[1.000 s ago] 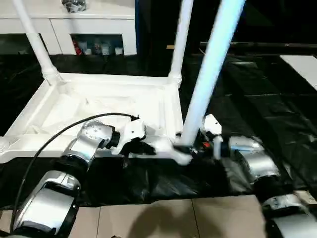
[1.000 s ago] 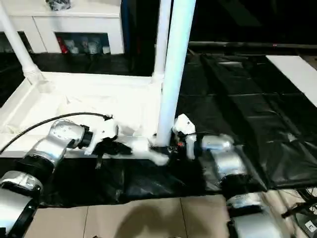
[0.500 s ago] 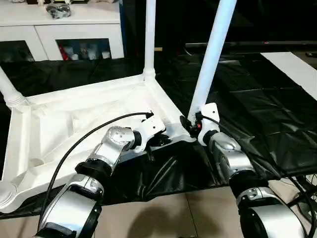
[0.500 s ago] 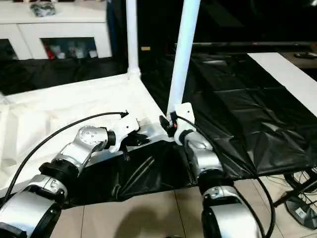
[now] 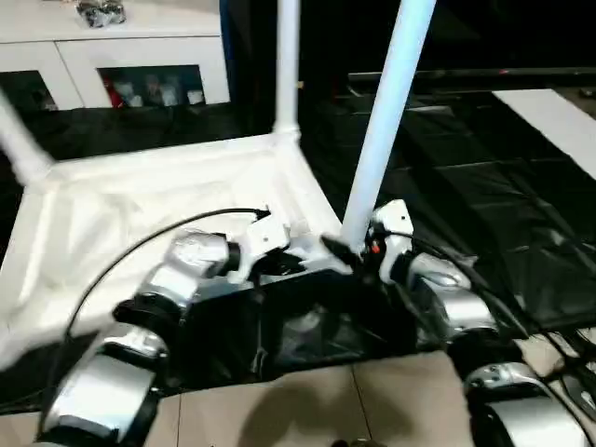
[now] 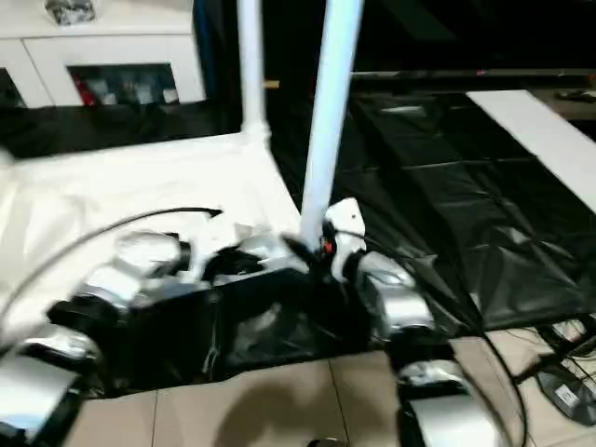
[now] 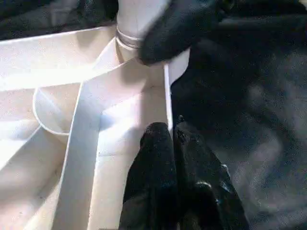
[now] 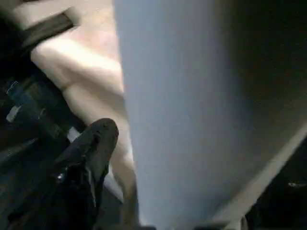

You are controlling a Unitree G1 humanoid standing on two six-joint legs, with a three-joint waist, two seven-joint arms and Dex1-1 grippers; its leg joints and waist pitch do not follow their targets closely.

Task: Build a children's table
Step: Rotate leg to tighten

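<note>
The children's table lies upside down, its white ribbed top (image 5: 168, 200) on a black cover. Three white legs stand in corner sockets: a near right leg (image 5: 382, 130), a far leg (image 5: 288, 65) and a far left leg (image 5: 20, 149). My left gripper (image 7: 171, 136) is shut on the top's thin rim wall (image 7: 168, 96), just beside the near right corner socket. My right gripper (image 5: 352, 250) is closed around the foot of the near right leg (image 8: 192, 105), with one black finger (image 8: 93, 143) showing beside the tube and the other hidden behind it.
A white glass-door cabinet (image 5: 121, 56) stands at the back left. The black cover (image 5: 484, 186) spreads to the right, with a white panel (image 5: 559, 116) at its far right. Tiled floor (image 5: 326, 410) runs along the near edge. A black cable (image 5: 140, 247) arcs over my left forearm.
The head camera has swung, so the whole scene has shifted. Both grippers keep their hold at the near right corner, and the leg there still stands upright.
</note>
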